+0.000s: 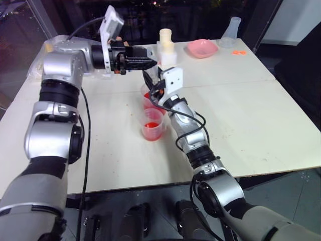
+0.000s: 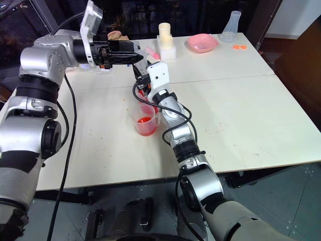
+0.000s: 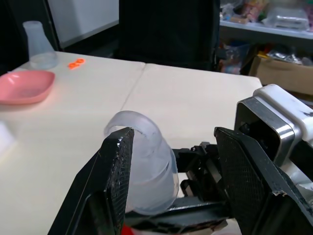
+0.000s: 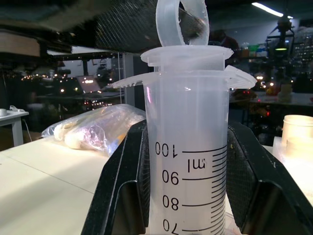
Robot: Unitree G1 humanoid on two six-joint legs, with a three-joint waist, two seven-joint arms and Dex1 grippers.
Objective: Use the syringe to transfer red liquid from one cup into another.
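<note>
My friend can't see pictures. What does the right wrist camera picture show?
A big clear syringe stands upright, clamped between the right gripper's two black fingers, with black marks up to 100 ml on its barrel. The ring of its plunger sticks up at the top. Behind lie a pale table and a clear plastic bag.

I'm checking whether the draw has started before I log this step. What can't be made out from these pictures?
- Syringe tip: cut off by the bottom edge in the right wrist view; hidden behind the right gripper in the head views.
- Liquid inside the barrel: the visible part looks clear, the rest is out of sight.
- Far cup: partly covered by the right arm.
- Left gripper touching the plunger ring: cannot tell.
</note>
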